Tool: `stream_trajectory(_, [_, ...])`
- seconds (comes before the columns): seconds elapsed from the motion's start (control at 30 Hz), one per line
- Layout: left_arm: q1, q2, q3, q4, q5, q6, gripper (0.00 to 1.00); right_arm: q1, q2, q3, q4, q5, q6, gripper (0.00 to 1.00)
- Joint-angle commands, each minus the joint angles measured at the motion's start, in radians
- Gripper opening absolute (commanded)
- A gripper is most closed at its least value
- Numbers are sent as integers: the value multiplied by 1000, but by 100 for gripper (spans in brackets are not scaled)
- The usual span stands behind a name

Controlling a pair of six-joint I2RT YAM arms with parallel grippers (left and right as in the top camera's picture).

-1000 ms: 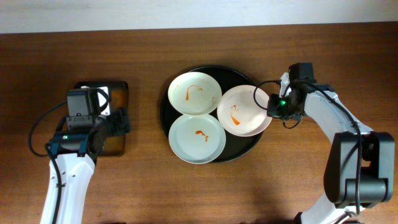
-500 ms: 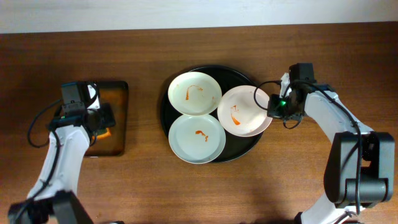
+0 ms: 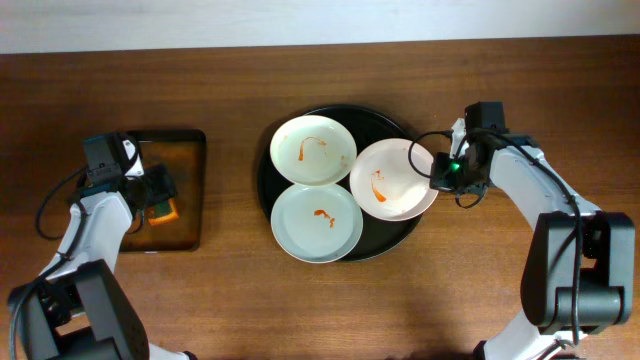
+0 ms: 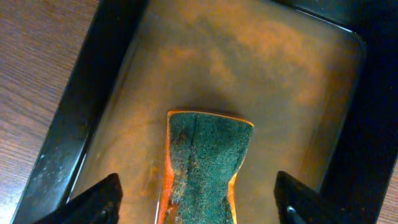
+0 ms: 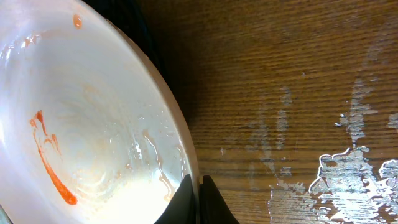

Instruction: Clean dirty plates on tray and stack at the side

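Sponge [image 4: 205,165] is lying in its dish [image 4: 292,68]; we are hovering our left hand [image 4: 199,202] released over it for pickup, while our right hand [image 5: 198,190] is clamping the pink plate [image 5: 93,124] steady on the tray [image 3: 375,250].

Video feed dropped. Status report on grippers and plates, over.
Left gripper open, straddling green-and-orange sponge in black rectangular tray. Right gripper shut on rim of white sauce-streaked plate on round black tray. Nothing blocking.

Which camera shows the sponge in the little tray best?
The left wrist view: the sponge is close up, green top and orange edge clear. Overhead shows just a small orange bit. The right wrist view shows only a plate.
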Motion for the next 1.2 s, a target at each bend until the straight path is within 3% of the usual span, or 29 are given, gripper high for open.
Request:
stream_trajectory(0.0, [3,46,12,6,19,7,63,3,10,-7,-4,1,-7,4])
stream_trajectory(0.17, [3,90,12,15,47,8,58,3,10,-7,-8,1,-7,4])
stream_trajectory(0.3, [3,106,12,20,46,8,47,3,10,-7,-8,1,-7,4])
stream_trajectory(0.37, [3,115,12,20,46,8,32,3,10,-7,-8,1,-7,4])
stream_trajectory(0.53, [3,122,12,20,48,8,16,3,10,-7,-8,1,-7,4])
stream_trajectory(0.63, [3,122,12,16,50,8,0,3,10,-7,-8,1,-7,4])
stream_trajectory(0.9, [3,72,40,-10,174,8,0,3,10,-7,-12,1,-7,4])
stream_trajectory(1.17, [3,-129,60,-34,230,8,1,3,10,-7,-23,1,-7,4])
